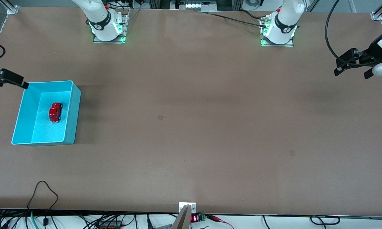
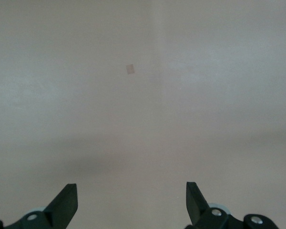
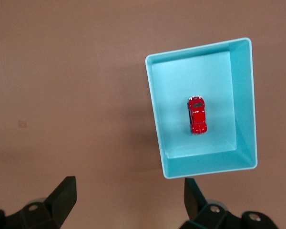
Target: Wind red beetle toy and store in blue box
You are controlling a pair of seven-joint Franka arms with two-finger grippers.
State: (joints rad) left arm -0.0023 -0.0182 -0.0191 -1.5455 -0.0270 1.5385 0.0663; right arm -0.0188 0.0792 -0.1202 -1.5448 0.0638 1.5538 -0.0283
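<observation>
Brown worktop [image 1: 191, 127] carries the blue box [image 1: 73, 114] toward the right arm's end; the red beetle toy [image 1: 55, 112] lies inside it; right hand [image 3: 128, 200] and left hand [image 2: 132, 202] hang high, fingers apart, holding nothing.

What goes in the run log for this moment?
toy car: on floor of blue box | right gripper: open, empty, above table beside box | left gripper: open, empty, over bare table

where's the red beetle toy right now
The red beetle toy sits on the floor of the blue box, near its middle, at the right arm's end of the table; neither gripper touches it.
</observation>
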